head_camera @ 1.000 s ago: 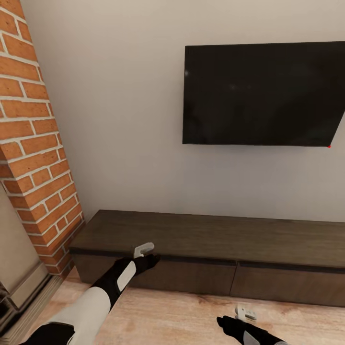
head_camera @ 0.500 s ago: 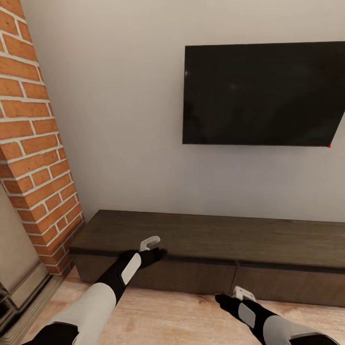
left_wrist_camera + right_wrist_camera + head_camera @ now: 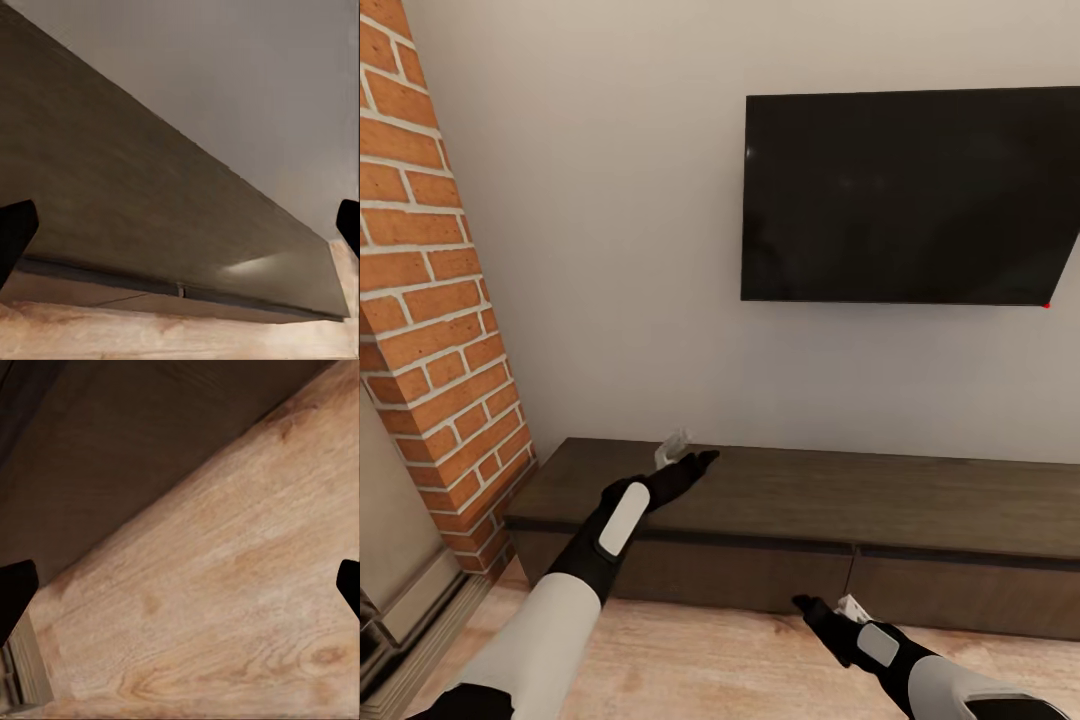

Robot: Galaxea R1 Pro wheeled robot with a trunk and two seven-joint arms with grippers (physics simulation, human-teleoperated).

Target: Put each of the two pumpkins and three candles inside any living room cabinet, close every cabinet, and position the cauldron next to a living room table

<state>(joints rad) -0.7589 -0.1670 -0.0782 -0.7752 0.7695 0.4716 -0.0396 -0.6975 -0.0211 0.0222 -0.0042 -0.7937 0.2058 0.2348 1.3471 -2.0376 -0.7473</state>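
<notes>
1. The cabinet (image 3: 800, 530) stands against the far wall, and the fronts in view sit flush and shut; no pumpkins, candles or cauldron appear, so judging from this, the carrying work is either not begun or not visible here.
2. The left end effector (image 3: 682, 458) hovers over the near-left part of the cabinet's top; in the left wrist view its dark fingertips (image 3: 15, 232) stand wide apart with nothing between them.
3. The right end effector (image 3: 822, 607) hangs low above the floor (image 3: 710, 660), just in front of the cabinet's middle; its fingertips (image 3: 15, 596) are likewise spread and empty.
4. The cabinet top is bare dark wood with a dull sheen.
5. A black television (image 3: 910, 195) hangs on the pale wall (image 3: 610, 250) above; a brick column (image 3: 430, 300) rises at the left, and light wood planks cover the floor.
</notes>
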